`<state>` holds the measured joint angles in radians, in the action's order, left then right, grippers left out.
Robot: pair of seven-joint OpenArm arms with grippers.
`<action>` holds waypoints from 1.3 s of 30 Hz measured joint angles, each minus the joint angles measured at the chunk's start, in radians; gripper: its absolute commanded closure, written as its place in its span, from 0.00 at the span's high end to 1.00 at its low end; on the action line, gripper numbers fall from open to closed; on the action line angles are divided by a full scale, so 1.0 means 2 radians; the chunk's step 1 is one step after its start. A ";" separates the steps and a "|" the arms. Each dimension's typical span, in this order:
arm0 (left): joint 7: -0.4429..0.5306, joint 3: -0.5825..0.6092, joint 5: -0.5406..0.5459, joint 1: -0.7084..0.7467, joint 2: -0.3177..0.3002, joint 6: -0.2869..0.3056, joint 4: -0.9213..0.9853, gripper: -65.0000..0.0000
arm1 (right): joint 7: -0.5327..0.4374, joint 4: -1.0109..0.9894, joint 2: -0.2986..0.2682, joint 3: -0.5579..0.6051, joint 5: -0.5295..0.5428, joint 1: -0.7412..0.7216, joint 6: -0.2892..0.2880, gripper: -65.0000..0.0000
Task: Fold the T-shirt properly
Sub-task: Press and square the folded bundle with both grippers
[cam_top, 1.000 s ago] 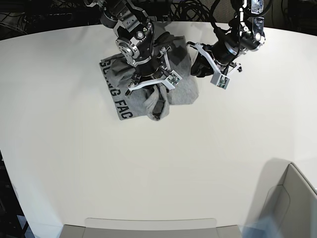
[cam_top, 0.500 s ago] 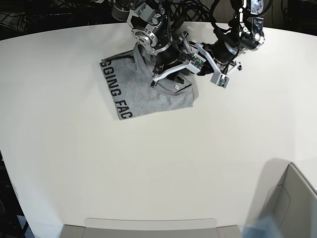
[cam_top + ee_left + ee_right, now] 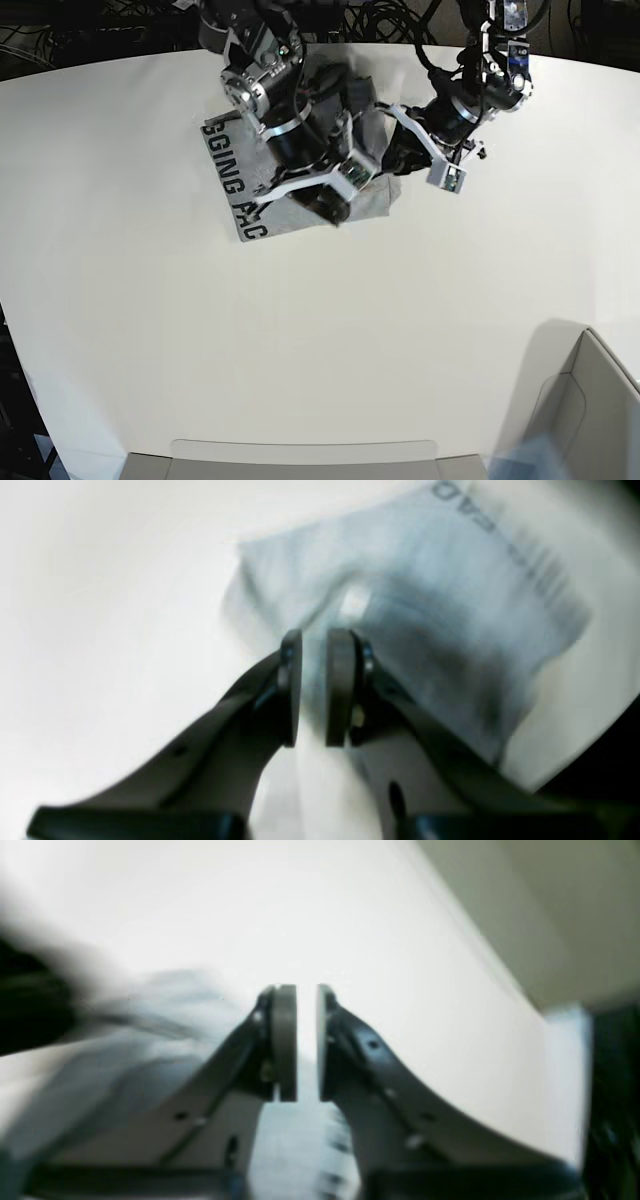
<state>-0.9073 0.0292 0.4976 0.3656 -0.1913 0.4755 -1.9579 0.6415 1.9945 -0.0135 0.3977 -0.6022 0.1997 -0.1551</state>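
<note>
The grey T-shirt (image 3: 232, 175) lies folded into a rough rectangle at the back of the white table (image 3: 300, 330), with black lettering along its left edge. My right gripper (image 3: 327, 203) hovers over its front edge. In the right wrist view the right gripper (image 3: 306, 987) has its pads a narrow slit apart with nothing between them, and the blurred T-shirt (image 3: 150, 1005) is to the left. My left gripper (image 3: 393, 158) is at the shirt's right edge. The left wrist view shows the left gripper (image 3: 314, 635) nearly closed, nothing seen in it, above the T-shirt (image 3: 425, 580).
A grey bin (image 3: 590, 410) stands at the front right corner. A grey ledge (image 3: 300, 455) runs along the table's front edge. Dark cables (image 3: 380, 20) hang behind the table's back edge, near both arms.
My right arm rose and shifted a little sideways over the shirt, and its jaws closed. The cloth bunch lifted a second ago now lies flat. My left arm shifted slightly.
</note>
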 measured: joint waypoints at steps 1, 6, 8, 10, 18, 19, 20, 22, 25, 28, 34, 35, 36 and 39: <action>0.001 0.005 0.000 0.002 -0.002 0.004 -0.006 0.14 | 0.001 0.000 -0.006 -0.014 -0.002 0.000 0.005 0.00; 0.009 0.060 0.002 -0.006 0.010 0.006 -0.021 0.14 | 0.006 -0.003 -0.043 -0.077 0.067 0.015 -0.007 0.00; 0.004 0.092 0.001 -0.016 0.010 0.006 -0.020 0.14 | 0.003 -0.003 -0.048 -0.109 0.125 0.015 -0.008 0.00; 0.009 0.105 0.002 -0.023 0.011 0.006 -0.020 0.14 | 0.004 -0.003 -0.060 -0.135 0.160 0.014 -0.001 0.00; 0.008 0.109 -0.001 -0.025 0.008 0.004 -0.009 0.01 | 0.003 -0.089 -0.087 -0.134 0.208 0.010 -0.007 0.00; 0.008 0.110 0.000 -0.025 0.008 0.004 -0.003 0.00 | 0.003 -0.099 -0.091 -0.135 0.214 0.010 -0.004 0.00; 0.007 0.110 -0.001 -0.025 0.008 0.004 0.003 0.00 | 0.004 -0.106 -0.094 -0.136 0.227 0.010 -0.003 0.00; 0.005 0.112 0.000 -0.025 0.006 0.004 0.019 0.00 | 0.002 -0.118 -0.101 -0.138 0.269 0.008 -0.001 0.00; 0.005 0.112 -0.005 -0.025 0.005 0.004 0.052 0.00 | -0.006 -0.149 -0.113 -0.135 0.318 -0.001 -0.003 0.00; 0.010 0.112 -0.039 -0.026 0.006 0.004 0.088 0.00 | -0.012 -0.163 -0.126 -0.135 0.341 -0.004 -0.003 0.00; 0.012 0.111 -0.105 -0.066 0.006 0.009 0.106 0.00 | -0.018 -0.148 -0.125 -0.135 0.339 0.021 0.001 0.00; 0.010 0.110 -0.111 -0.075 0.006 0.009 0.109 0.00 | -0.018 -0.144 -0.125 -0.135 0.338 0.025 -0.004 0.00; 0.009 0.110 -0.119 -0.084 0.006 0.009 0.113 0.00 | -0.018 -0.140 -0.125 -0.130 0.332 0.029 -0.012 0.00; 0.013 0.109 -0.116 -0.124 0.006 0.009 0.153 0.00 | -0.016 -0.126 -0.126 -0.101 0.327 0.043 -0.027 0.00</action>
<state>-0.8814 0.2466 0.2657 0.1177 -0.1795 0.4934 -1.6520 0.6086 1.7428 -0.2649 0.1963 0.0528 0.2855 -0.2092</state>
